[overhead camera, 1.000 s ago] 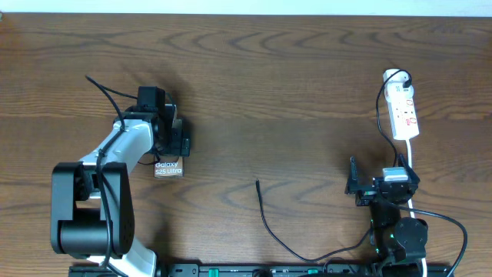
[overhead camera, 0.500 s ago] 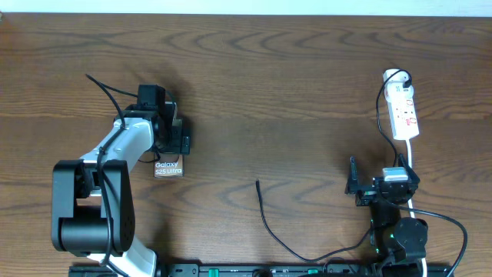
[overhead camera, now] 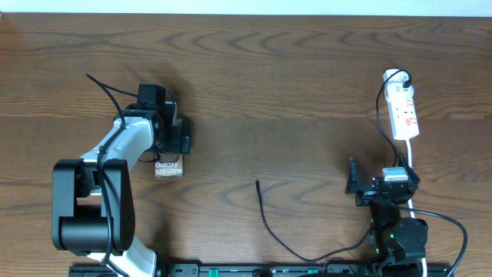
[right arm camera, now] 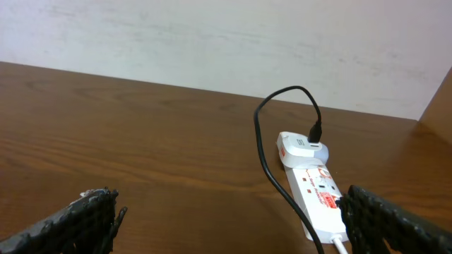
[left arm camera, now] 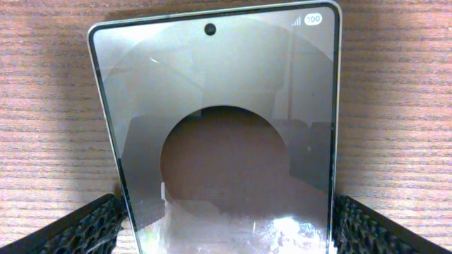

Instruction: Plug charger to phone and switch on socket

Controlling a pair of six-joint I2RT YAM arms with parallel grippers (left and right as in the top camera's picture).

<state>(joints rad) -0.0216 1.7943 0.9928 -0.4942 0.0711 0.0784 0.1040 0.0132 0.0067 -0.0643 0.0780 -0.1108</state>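
The phone [left arm camera: 219,141], a flat glossy slab with rounded corners and a thin pale rim, lies on the wood-grain table [overhead camera: 292,92]. The left gripper [left arm camera: 226,233] hovers over the phone's middle, its jaws spread wide. Its black, dimpled pads [left arm camera: 78,229] sit just beside the phone's long edges; I cannot tell whether they touch. To the phone's right, well apart, lies the thin, curving black charger [overhead camera: 269,219]. Farther right, the right gripper [right arm camera: 226,226] is spread wide and holds nothing. Beyond it lies the elongated white socket [overhead camera: 404,114], with red markings.
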